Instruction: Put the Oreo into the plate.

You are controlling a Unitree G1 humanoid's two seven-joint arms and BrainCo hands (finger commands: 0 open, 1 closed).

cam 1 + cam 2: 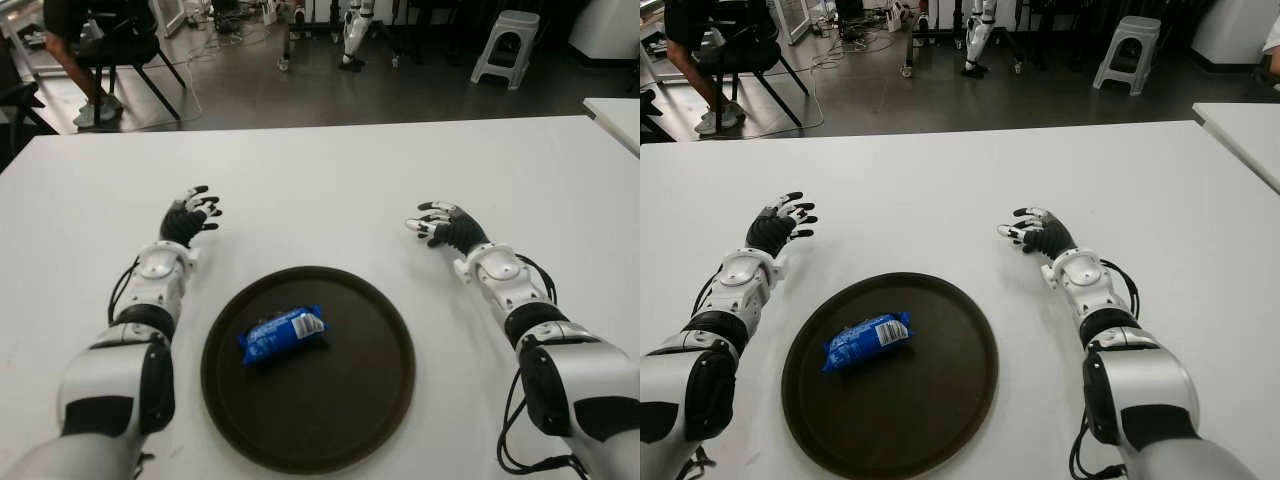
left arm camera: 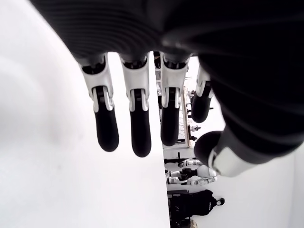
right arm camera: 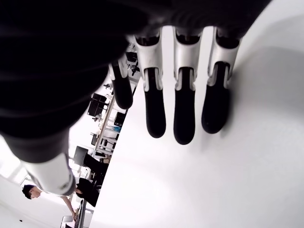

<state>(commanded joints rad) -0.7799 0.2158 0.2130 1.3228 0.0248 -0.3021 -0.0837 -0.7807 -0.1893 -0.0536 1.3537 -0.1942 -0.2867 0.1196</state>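
A blue Oreo pack (image 1: 282,333) lies inside the dark round plate (image 1: 370,400), left of its middle. The plate sits on the white table (image 1: 320,190) near the front edge. My left hand (image 1: 190,215) shows over the table to the left of the plate and a little beyond it, fingers spread, holding nothing. My right hand (image 1: 437,224) shows to the right of the plate at about the same depth, fingers relaxed and empty. Each wrist view shows extended fingers (image 2: 135,121) (image 3: 184,111) above bare table.
A second white table corner (image 1: 615,115) shows at the far right. Beyond the table's far edge stand a chair with a seated person (image 1: 90,50), a grey stool (image 1: 505,45) and equipment legs on the floor.
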